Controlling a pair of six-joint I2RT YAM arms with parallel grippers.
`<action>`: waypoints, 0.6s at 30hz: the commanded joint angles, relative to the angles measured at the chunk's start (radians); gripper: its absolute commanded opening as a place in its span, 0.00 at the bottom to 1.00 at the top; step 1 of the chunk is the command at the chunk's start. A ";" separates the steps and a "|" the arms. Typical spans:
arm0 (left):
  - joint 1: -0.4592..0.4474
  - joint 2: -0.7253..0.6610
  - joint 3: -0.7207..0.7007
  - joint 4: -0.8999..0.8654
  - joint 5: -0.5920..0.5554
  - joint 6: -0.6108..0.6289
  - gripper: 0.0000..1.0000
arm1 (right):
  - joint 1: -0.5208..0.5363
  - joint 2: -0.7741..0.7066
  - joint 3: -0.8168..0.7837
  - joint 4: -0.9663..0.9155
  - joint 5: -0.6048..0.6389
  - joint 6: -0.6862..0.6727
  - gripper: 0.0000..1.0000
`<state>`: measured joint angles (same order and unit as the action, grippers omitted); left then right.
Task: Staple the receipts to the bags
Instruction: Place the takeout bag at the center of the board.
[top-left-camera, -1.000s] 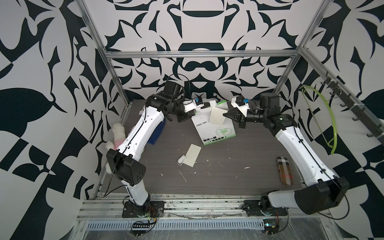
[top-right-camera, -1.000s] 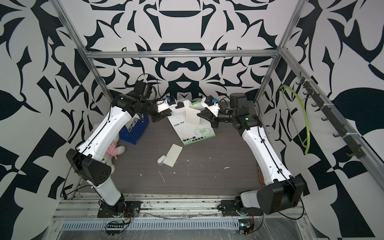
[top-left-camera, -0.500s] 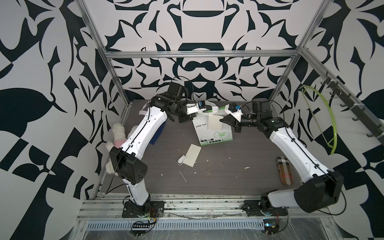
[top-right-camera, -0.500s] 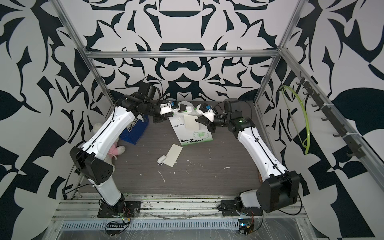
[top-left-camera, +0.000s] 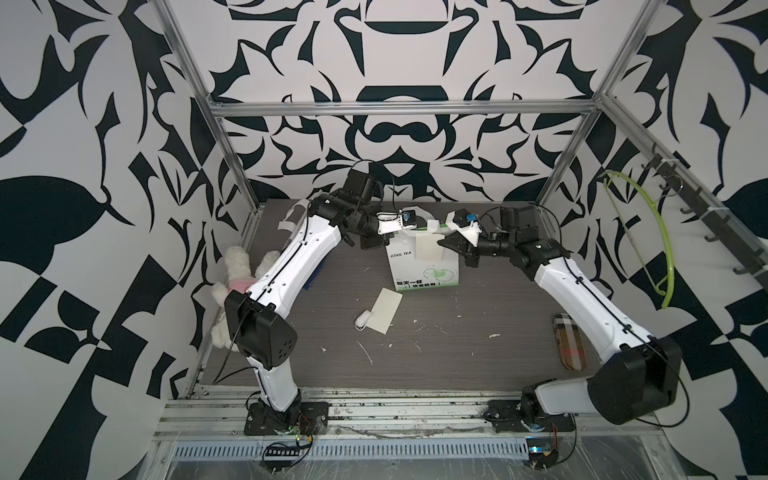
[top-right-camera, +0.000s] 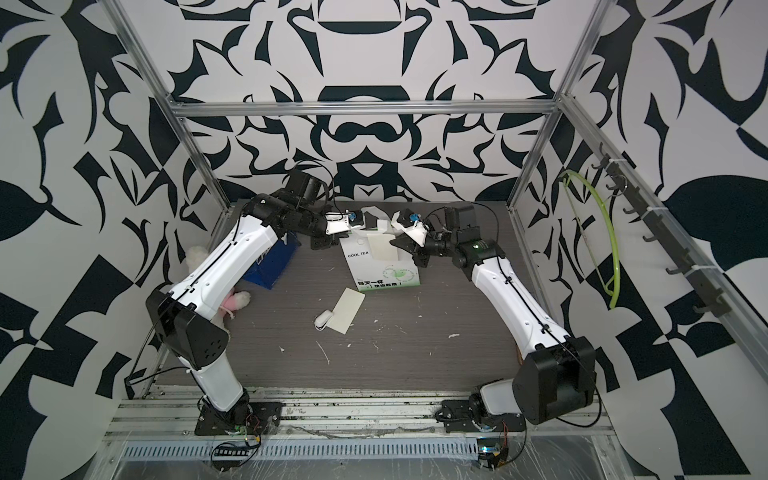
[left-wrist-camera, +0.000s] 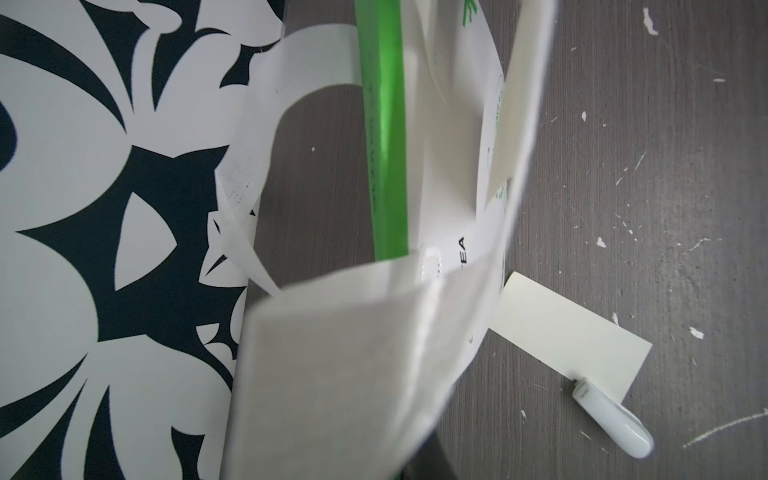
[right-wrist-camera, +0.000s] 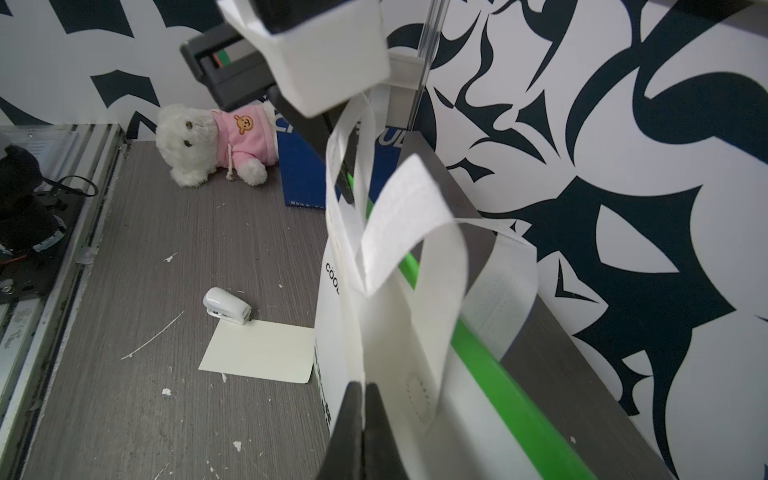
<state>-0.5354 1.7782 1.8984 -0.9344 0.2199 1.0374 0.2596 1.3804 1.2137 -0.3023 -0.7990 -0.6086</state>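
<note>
The white and green COOL TEA bag (top-left-camera: 424, 270) (top-right-camera: 384, 270) stands at the back middle of the table. One cream receipt (top-left-camera: 428, 247) (left-wrist-camera: 515, 104) lies against its front wall near the rim. My right gripper (top-left-camera: 444, 243) (right-wrist-camera: 365, 399) is shut on that wall at the receipt's edge. My left gripper (top-left-camera: 413, 229) (right-wrist-camera: 345, 183) is shut on the bag's rim at the opposite corner; the bag hides its jaws in the left wrist view. A second receipt (top-left-camera: 386, 309) (right-wrist-camera: 262, 351) lies flat in front, with the stapler (top-left-camera: 362, 326) (right-wrist-camera: 226, 305) touching it. The navy bag (top-right-camera: 272, 259) (right-wrist-camera: 299, 174) stands behind my left arm.
A white teddy bear (top-left-camera: 235, 270) (right-wrist-camera: 208, 141) in a pink shirt lies by the left wall. A brown checked case (top-left-camera: 569, 345) lies near my right arm's base. A green hoop (top-left-camera: 656, 232) hangs on the right rail. White scraps dot the table.
Both grippers, still shut on it, have brought the COOL TEA bag down from a raised tilt to standing nearly upright. The right gripper has shifted left. The table receipt and stapler have not moved.
</note>
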 joint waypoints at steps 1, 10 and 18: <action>-0.008 0.013 -0.004 0.016 -0.023 0.021 0.00 | 0.006 -0.032 -0.030 0.052 0.038 0.036 0.00; -0.022 0.004 -0.038 0.057 -0.042 0.033 0.40 | 0.006 -0.067 -0.103 0.057 0.072 0.053 0.00; -0.043 -0.002 -0.028 0.100 0.001 0.008 0.62 | 0.006 -0.073 -0.100 0.057 0.069 0.062 0.00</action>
<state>-0.5682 1.7802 1.8591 -0.8497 0.1867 1.0595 0.2596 1.3338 1.1072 -0.2752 -0.7277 -0.5629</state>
